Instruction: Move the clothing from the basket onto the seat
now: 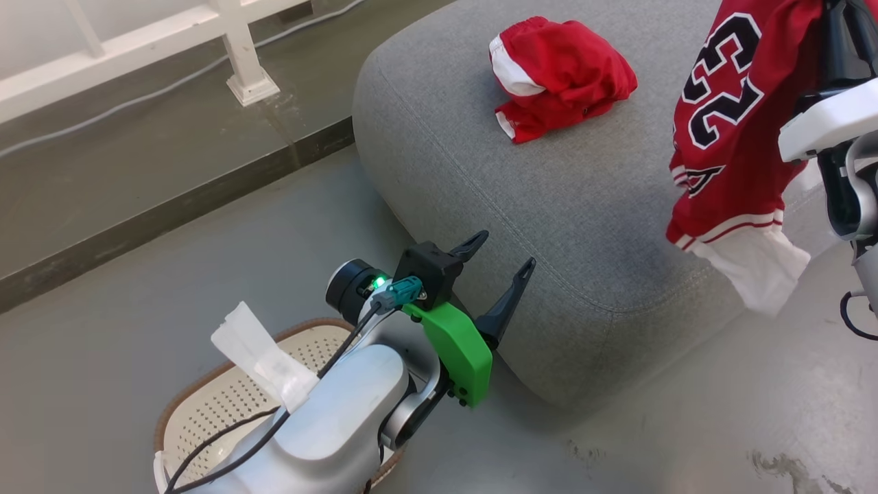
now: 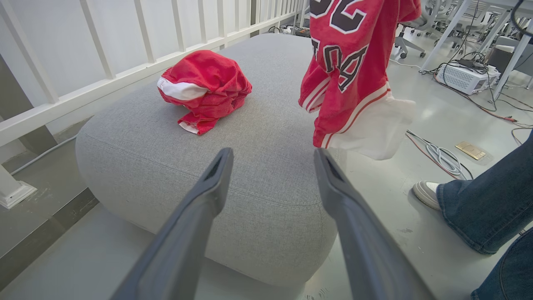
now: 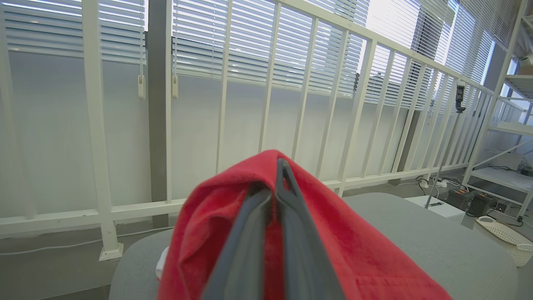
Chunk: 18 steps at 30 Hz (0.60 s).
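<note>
The shorts [image 1: 559, 72] lie far on the seat [image 1: 549, 206]; my right jaws pinch the jersey [image 1: 727, 116], hanging at its right edge (the last piece, I judge). My left jaws are spread, empty, near the basket [image 1: 226, 405].

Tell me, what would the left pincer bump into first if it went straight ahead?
Probably the grey seat: the left pincer points at its near edge, though depth is hard to judge.
</note>
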Available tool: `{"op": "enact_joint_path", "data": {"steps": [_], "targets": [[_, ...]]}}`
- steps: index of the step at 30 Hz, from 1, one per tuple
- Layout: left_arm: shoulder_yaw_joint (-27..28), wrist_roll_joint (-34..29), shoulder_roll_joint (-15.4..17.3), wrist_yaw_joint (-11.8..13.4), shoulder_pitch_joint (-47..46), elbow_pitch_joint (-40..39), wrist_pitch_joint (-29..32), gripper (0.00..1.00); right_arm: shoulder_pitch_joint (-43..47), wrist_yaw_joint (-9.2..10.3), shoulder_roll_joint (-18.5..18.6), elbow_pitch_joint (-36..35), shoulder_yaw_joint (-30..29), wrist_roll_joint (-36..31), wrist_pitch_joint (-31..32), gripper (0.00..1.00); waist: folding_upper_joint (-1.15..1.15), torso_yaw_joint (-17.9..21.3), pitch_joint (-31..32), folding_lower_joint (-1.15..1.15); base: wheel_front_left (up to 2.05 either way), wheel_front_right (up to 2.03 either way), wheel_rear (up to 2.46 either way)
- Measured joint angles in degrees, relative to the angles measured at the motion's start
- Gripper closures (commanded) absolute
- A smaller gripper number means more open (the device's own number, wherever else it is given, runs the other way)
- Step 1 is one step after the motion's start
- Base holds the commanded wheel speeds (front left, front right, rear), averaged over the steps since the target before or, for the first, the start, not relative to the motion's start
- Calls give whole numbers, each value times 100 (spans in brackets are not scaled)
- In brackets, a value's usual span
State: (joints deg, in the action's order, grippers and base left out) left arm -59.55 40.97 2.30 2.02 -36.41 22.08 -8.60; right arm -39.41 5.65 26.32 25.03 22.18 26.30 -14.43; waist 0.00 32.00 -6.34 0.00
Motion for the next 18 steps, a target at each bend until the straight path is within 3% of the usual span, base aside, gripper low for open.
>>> {"op": "enact_joint_path", "data": {"steps": [8, 18], "targets": [[0, -41, 9, 11, -62, 11, 7, 0, -91, -9, 42, -62, -41, 41, 0, 100, 0, 11, -191, 0, 0, 0, 0], [23, -238, 51, 163, -234, -46, 126, 0, -1333, -220, 99, 38, -65, 131, 339, 100, 0, -21, -581, 0, 0, 0, 0]]}}
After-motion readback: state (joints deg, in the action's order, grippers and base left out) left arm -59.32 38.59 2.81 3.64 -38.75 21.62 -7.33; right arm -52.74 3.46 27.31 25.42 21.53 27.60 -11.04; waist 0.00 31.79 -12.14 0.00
